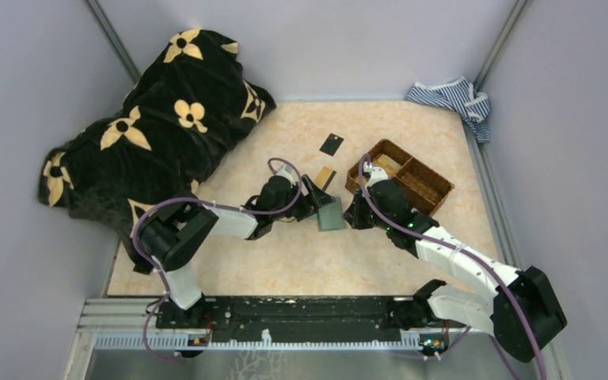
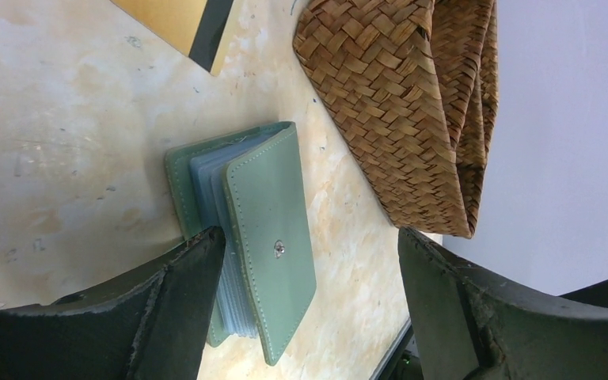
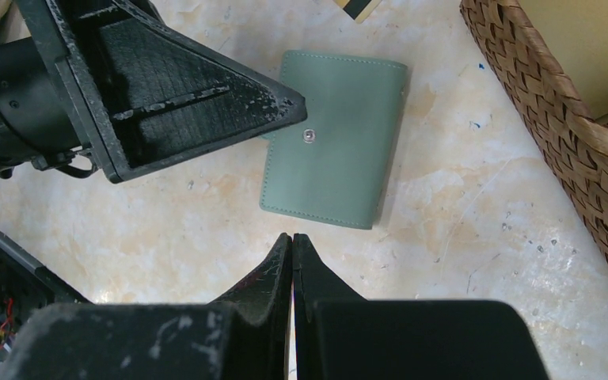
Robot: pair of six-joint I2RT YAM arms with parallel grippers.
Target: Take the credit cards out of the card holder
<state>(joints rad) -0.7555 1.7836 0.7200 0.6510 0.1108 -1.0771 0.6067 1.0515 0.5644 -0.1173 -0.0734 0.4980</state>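
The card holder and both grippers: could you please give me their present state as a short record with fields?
card holder: folded over, lying flat on the table, snap stud facing up
inside: pale leaves show at its open edge; what they hold cannot be told
left gripper: open, one fingertip over the holder's edge, contact unclear, nothing held
right gripper: shut, empty, just short of the holder
nearby: woven basket; gold card; black card
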